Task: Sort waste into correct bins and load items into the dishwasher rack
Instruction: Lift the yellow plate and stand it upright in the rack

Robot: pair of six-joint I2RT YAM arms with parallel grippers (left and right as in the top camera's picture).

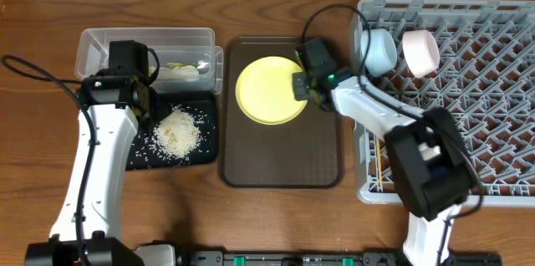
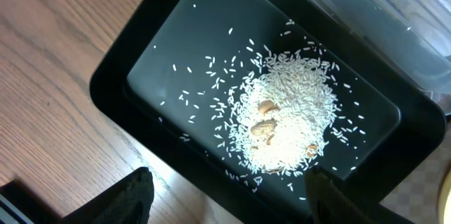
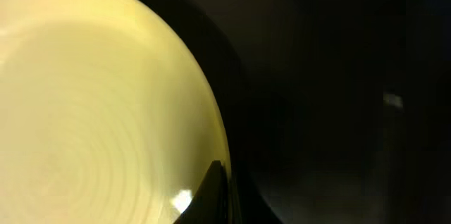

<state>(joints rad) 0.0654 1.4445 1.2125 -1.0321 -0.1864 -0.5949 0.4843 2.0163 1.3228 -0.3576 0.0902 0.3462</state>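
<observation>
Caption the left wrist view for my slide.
Left tool open above a heap of white rice in the black tray, clear tub alongside.

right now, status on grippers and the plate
Left gripper open over rice in black tray. Right gripper at yellow plate, right rim, grip unclear. Plate on brown tray, nothing on it.

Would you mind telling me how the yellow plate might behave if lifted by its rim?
The yellow plate looks rigid, so it should lift whole. Its glossy sheen suggests a rim pinch may slip. Lying flat on the brown tray, it would probably slide, not tip, if pushed.
</observation>
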